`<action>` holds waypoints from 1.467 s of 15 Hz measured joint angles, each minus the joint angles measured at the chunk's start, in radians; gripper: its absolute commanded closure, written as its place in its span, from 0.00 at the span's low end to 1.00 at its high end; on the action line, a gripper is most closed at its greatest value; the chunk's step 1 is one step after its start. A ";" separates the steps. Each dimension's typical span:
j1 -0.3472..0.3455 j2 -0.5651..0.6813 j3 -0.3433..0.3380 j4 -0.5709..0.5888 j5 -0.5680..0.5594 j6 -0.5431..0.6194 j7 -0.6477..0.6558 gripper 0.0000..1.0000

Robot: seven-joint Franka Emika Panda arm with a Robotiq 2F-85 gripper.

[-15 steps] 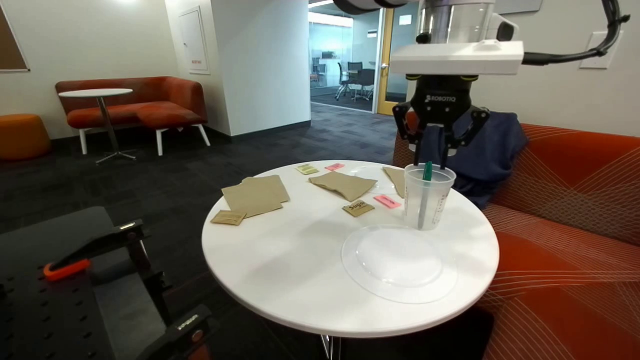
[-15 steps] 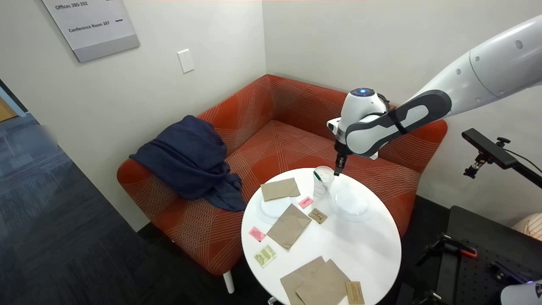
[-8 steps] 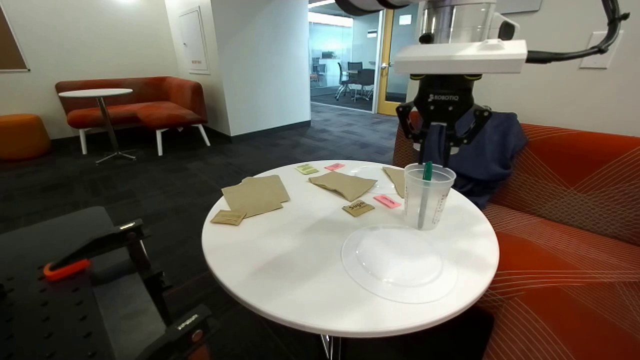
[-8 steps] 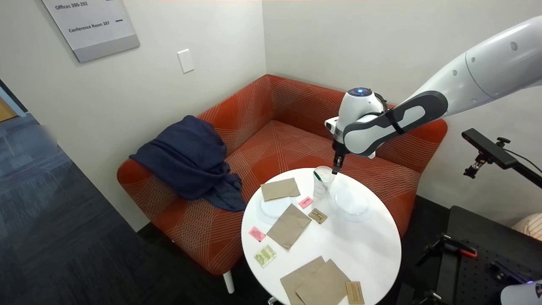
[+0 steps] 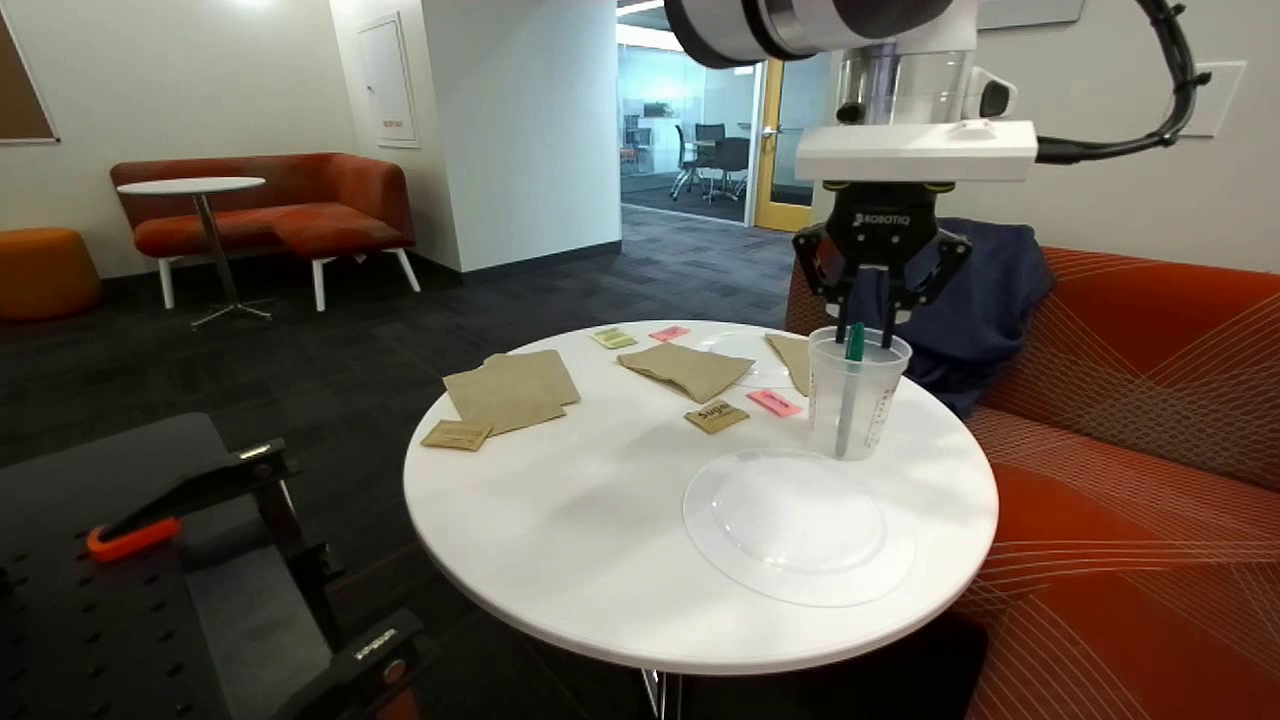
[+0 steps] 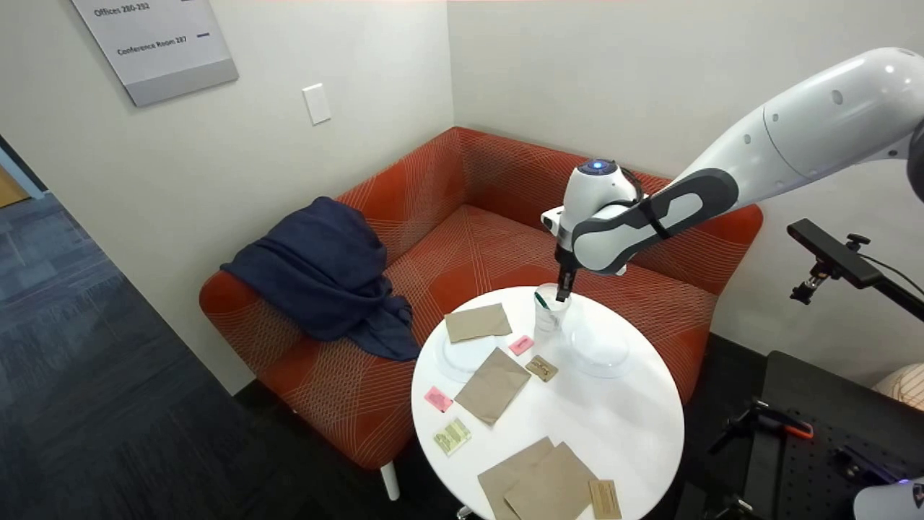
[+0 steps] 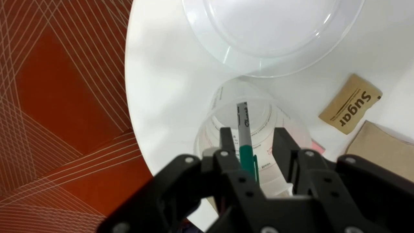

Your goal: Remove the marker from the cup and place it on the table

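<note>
The clear cup [image 5: 882,405] stands upright on the white round table [image 5: 590,570]. Inside it leans the marker [image 5: 855,343], green cap up and grey barrel [image 7: 244,129] reaching toward the cup's bottom. My gripper [image 5: 864,340] points down at the cup's mouth, its fingertips about rim height; whether they dip inside I cannot tell. In the wrist view, the open gripper [image 7: 254,132] has the marker's cap [image 7: 247,158] showing between its fingers, nearer the left one, with a gap on the right. The cap's upper end is hidden behind the gripper. From above, the gripper [image 6: 562,297] overlaps the cup's rim.
A clear round plate [image 7: 271,64] lies close beside the cup. A sugar packet [image 5: 717,416], a pink packet [image 5: 775,402] and brown napkins [image 5: 690,370] are spread over the table. A red sofa [image 6: 491,245] with a dark blue cloth [image 6: 325,274] stands right behind.
My gripper has come down and shifted over the cup's mouth, its fingers slightly closer together than a second ago. Cup and marker stay in place.
</note>
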 measured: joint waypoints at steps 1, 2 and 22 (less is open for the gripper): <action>0.001 0.010 0.003 0.012 -0.004 0.000 0.000 0.61; 0.002 0.019 0.005 0.025 -0.006 0.000 0.000 0.61; 0.037 0.167 0.011 0.192 -0.021 -0.022 0.013 0.96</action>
